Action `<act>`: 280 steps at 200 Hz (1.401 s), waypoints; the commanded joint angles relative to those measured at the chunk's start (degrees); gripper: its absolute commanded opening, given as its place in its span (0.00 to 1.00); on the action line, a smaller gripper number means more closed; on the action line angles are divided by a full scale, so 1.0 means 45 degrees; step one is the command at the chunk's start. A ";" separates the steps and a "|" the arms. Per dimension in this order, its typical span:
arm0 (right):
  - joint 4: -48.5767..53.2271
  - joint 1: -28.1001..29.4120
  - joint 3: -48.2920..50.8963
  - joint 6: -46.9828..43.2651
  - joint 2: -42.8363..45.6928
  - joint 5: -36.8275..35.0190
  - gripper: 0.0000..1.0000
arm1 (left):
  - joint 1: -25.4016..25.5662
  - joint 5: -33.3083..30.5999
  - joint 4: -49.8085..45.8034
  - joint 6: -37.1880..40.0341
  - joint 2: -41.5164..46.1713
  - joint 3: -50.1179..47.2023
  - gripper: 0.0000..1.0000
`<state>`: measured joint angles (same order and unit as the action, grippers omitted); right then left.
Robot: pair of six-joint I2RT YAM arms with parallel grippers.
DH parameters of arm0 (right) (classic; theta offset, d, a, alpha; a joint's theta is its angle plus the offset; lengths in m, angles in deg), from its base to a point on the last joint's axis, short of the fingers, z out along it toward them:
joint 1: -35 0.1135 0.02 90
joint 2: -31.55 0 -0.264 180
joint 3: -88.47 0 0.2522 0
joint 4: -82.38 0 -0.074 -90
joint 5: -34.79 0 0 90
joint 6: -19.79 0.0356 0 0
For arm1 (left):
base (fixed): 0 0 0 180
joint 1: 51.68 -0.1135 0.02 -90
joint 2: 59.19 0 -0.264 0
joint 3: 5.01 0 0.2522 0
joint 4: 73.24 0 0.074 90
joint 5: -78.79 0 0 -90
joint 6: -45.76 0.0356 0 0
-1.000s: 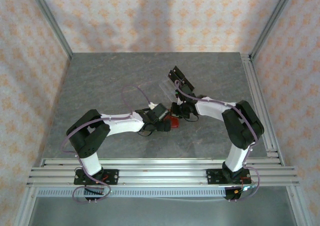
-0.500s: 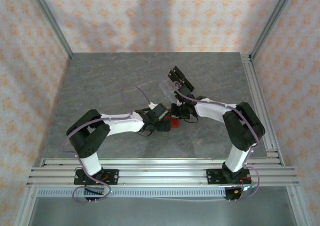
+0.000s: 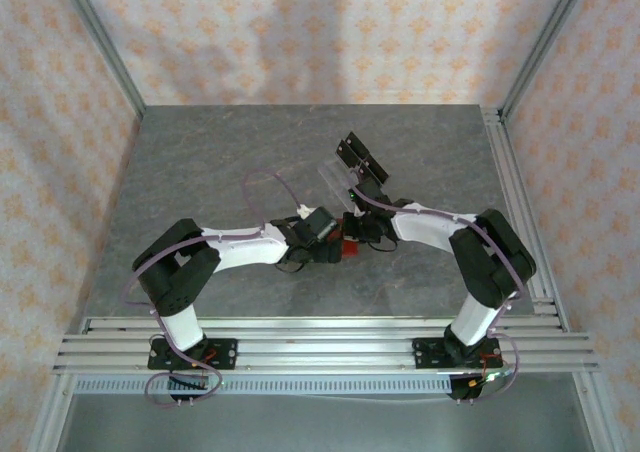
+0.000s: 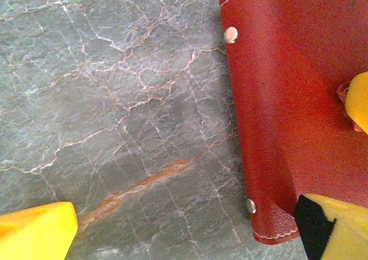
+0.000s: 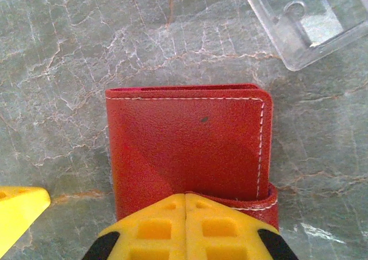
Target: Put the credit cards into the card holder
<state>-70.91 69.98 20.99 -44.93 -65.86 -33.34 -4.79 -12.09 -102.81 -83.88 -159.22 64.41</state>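
Observation:
The card holder (image 5: 187, 145) is a red stitched wallet lying folded shut on the grey stone table; from above a small red patch of it (image 3: 347, 249) shows between the two wrists. My right gripper (image 5: 186, 205) is shut, its yellow fingertips pressed together and resting on the wallet's near edge, where a lower flap curls out. My left gripper (image 4: 184, 222) stands open beside the wallet (image 4: 293, 110), whose corner with two metal studs lies against its right finger (image 4: 336, 228). The credit cards are out of view.
A clear plastic stand (image 5: 307, 18) lies just beyond the wallet, with black blocks (image 3: 360, 157) at its far end. The left gripper's yellow fingertip (image 5: 20, 214) sits to the wallet's left. Bare table (image 3: 200, 162) stretches left; metal rails (image 3: 520, 202) run along the right.
The right gripper has edged further over the wallet, hiding more of the red, and its elbow has swung right. The left arm has not moved.

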 commanded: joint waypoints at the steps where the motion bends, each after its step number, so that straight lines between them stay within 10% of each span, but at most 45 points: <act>1: 0.1770 0.0118 0.0782 -0.0168 -0.0395 -0.0806 0.00 | 0.0055 -0.0218 -0.0150 -0.0213 -0.0293 -0.0122 1.00; 37: 0.1713 0.0117 0.0784 -0.0024 -0.1093 -0.0971 0.00 | 0.0039 -0.0233 -0.0142 -0.0214 -0.0294 -0.0103 1.00; 174: 0.2726 -0.0290 -0.3629 0.1252 0.0514 -0.0635 0.65 | 0.0026 -0.1073 -0.1078 0.0368 0.1630 0.0629 1.00; 214: 0.3408 -0.1502 -0.3551 0.1093 0.2902 -0.2027 1.00 | -0.0491 -0.3416 -0.2468 0.0960 0.4369 0.0905 1.00; 280: 0.4199 -0.3616 -0.3139 -0.1261 0.5686 -0.7777 0.99 | -0.3669 -0.8931 -0.0555 0.5201 0.9029 -0.1131 1.00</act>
<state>-53.51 56.39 4.84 -45.11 -42.84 -53.80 -18.60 -37.80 -111.38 -73.47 -124.18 65.15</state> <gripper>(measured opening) 0.993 0.995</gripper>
